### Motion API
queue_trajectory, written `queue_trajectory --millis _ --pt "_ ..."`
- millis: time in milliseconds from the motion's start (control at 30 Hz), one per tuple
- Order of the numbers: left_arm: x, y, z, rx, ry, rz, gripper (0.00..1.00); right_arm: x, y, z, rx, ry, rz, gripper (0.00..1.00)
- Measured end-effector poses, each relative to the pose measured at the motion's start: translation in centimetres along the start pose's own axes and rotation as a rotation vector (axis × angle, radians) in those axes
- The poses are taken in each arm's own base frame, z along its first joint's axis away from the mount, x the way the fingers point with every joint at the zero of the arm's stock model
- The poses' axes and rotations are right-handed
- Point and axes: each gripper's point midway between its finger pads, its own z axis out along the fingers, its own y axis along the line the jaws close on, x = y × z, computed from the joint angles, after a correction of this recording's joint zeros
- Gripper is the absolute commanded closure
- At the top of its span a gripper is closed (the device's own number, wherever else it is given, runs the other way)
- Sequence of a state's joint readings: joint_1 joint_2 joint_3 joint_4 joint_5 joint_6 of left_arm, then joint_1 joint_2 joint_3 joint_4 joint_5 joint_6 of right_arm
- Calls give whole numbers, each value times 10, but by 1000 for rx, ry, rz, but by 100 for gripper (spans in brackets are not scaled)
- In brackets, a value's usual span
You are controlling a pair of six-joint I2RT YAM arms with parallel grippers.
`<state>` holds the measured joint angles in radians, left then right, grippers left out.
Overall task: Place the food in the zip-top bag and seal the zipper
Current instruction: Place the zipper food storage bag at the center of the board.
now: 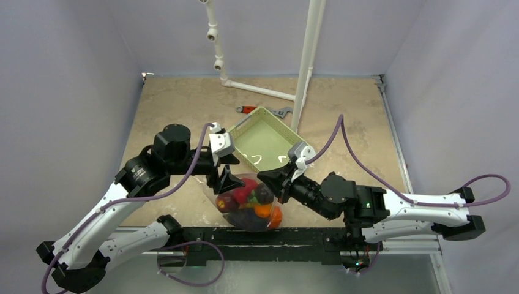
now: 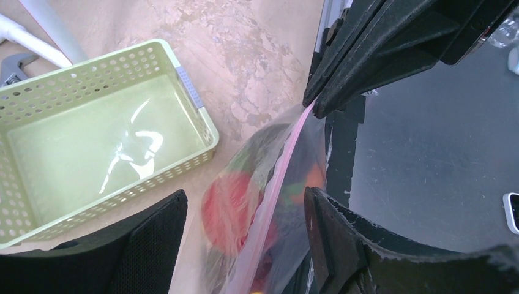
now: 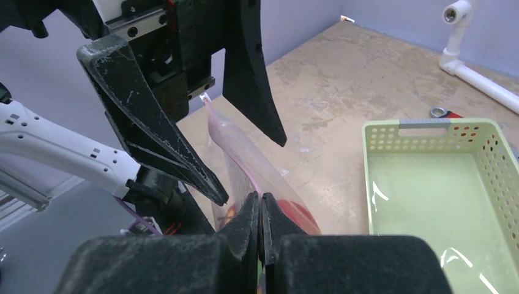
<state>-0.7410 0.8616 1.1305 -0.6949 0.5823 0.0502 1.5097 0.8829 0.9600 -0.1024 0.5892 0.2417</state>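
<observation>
Pale lilac-grey walls point(image 1: 67, 73) on 3 sides. Tan, blotchy tabletop point(image 1: 177, 104) w/ worn pale patches. White pipe frame point(image 1: 309, 55) at back: one tall upright, low horiz. run along the table. Black strip point(image 1: 306, 236) across near edge. Soft, even light.

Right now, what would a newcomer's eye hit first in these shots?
The clear bag packed with colourful food, held up front and centre in the top view. The right fingers are shut on its pink zipper, while the left fingers stand open astride the same strip. Just behind sits a pale green basket.
</observation>
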Motion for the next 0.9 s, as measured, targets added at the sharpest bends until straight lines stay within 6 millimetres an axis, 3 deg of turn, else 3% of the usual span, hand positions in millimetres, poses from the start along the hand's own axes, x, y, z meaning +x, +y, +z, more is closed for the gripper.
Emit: queue_trajectory --millis 167,367,533,633,900 --pt "6 -1 7 28 14 -12 38 -2 1 -1 -10 -6 5 100" --pt "29 1 17 48 70 -55 49 -4 0 -3 -11 -12 8 100" --pt "39 -4 17 74 77 -68 75 -4 0 -3 -9 -12 6 100" --pt "38 -7 17 91 68 -68 100 -4 0 -3 -7 -12 9 100" --pt "39 -8 20 104 70 -74 100 -2 -5 -3 23 -7 29 100"
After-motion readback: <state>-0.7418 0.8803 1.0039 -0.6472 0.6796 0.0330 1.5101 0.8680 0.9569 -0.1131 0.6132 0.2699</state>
